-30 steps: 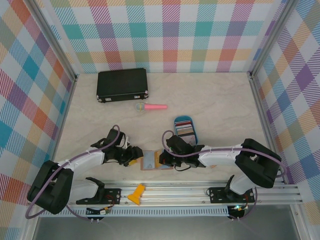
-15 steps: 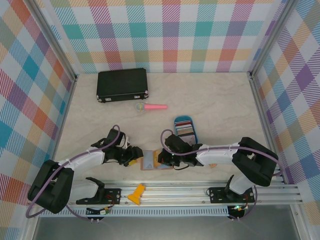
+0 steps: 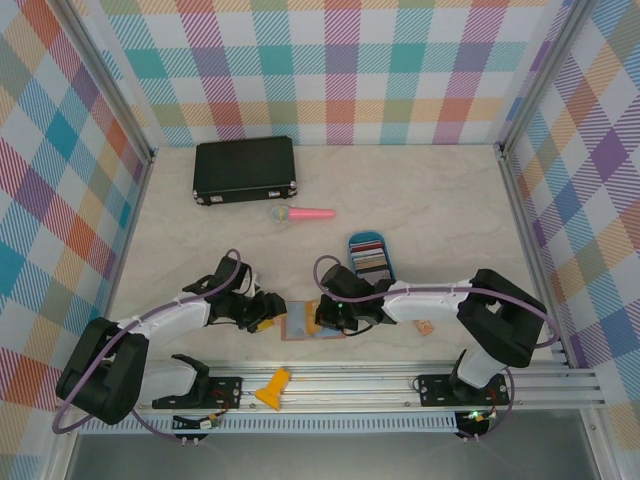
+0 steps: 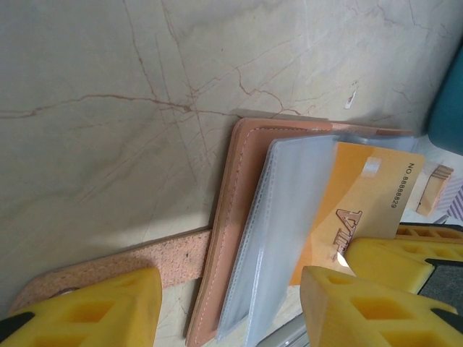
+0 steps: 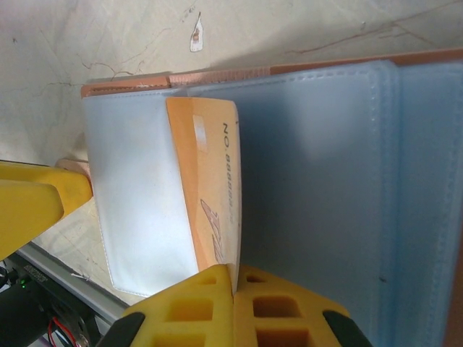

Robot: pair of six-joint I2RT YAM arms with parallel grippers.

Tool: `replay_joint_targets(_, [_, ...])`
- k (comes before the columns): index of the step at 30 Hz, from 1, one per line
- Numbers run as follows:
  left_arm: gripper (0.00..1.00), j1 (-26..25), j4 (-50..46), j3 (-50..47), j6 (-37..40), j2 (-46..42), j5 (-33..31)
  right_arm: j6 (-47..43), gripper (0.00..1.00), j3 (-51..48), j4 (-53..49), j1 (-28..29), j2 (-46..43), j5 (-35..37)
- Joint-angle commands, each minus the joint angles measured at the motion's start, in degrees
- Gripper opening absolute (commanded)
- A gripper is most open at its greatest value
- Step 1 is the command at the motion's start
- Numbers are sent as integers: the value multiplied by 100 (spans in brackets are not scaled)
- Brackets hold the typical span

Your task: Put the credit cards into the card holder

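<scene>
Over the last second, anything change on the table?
The right gripper stayed about where it was, still clamping the orange card over the open card holder. The right arm swung left, uncovering a small tan tag on the table. The left gripper, the holder, the blue tray and the black case stayed put.

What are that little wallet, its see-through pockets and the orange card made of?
Card holder: seemingly tan leather, matte, stitched along the edge; possibly imitation. Pockets: frosted clear plastic film, faintly shiny. Orange card: stiff, thin plastic by its look, with printed number.
</scene>
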Motion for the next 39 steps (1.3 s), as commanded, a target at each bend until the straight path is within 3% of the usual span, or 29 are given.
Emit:
replay_joint_targets(1, [54, 49, -501, -42, 88, 163, -275, -54, 0, -215, -478, 132, 298, 89])
replay_joint_targets(13, [54, 48, -631, -37, 101, 187, -401, 214, 0, -109, -1242, 160, 172, 294])
replay_joint_targets(21, [54, 48, -673, -36, 99, 208, -419, 195, 0, 88, -1103, 168, 628, 89])
replay_joint_targets(39, [54, 40, -705, -9, 104, 267, -448, 301, 2, 170, -748, 303, 782, 142])
